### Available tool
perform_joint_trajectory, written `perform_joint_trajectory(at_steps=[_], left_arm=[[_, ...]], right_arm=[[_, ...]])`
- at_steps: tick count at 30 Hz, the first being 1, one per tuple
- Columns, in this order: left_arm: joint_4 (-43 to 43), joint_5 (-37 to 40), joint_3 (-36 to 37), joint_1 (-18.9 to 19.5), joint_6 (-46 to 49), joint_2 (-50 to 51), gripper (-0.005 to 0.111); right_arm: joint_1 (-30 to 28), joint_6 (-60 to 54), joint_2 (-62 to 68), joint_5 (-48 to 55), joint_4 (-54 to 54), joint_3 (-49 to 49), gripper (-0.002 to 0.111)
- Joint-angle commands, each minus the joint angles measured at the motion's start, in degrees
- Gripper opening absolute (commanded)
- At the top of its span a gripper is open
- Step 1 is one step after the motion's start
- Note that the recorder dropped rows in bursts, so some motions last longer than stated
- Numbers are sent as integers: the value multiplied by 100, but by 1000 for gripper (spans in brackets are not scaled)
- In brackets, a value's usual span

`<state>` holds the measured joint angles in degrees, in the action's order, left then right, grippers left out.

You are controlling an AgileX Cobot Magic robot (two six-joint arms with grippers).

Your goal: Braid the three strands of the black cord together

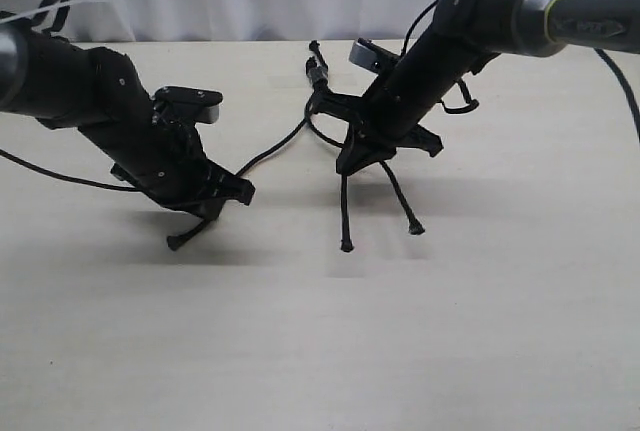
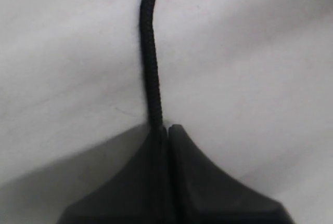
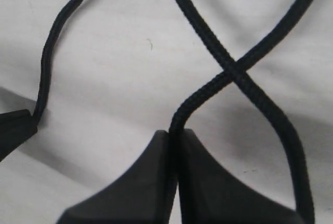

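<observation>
1. In the left wrist view, the strand (image 2: 149, 63) ran off the top edge. Its other end was hidden between the tight-closed fingers (image 2: 203, 177) of the left gripper (image 2: 167, 129).
2. In the right wrist view, the three strands (image 3: 208, 39) all ran off the top edge, so no tips showed. One end was hidden inside the pinched right gripper (image 3: 174, 133).
3. A dark shape (image 3: 14, 128) was cut off at the side. What it was could not be told.
4. In the exterior view, the right gripper covered part of the strands. The left arm (image 1: 60, 86) and right arm (image 1: 530, 11) were cut off at the sides.
5. The head of the black cord (image 1: 318, 73) was too small to see well.
</observation>
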<state>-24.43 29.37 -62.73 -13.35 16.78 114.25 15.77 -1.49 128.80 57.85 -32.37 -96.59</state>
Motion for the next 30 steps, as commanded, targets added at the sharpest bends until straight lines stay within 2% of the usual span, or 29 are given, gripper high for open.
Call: perform_joint_trajectory(at_steps=[1, 6, 11, 19, 26, 30], left_arm=[[50, -67, -33, -15, -68, -26, 0], [740, -208, -33, 65, -267, -359, 0], [2309, -67, -33, 66, -1555, -358, 0], [2327, 15, -33, -274, -1576, -15, 0], [2176, 15, -33, -335, -1576, 290, 0], [2060, -11, -33, -636, -1576, 290, 0]], right_arm=[[78, -128, -60, 52, -44, 32, 4], [76, -128, -60, 52, -33, 32, 4], [103, -128, -60, 52, -33, 32, 4], [101, -128, -60, 28, -71, 32, 4], [101, -154, -60, -83, -333, 32, 4], [101, -192, -60, -83, -343, 32, 4]])
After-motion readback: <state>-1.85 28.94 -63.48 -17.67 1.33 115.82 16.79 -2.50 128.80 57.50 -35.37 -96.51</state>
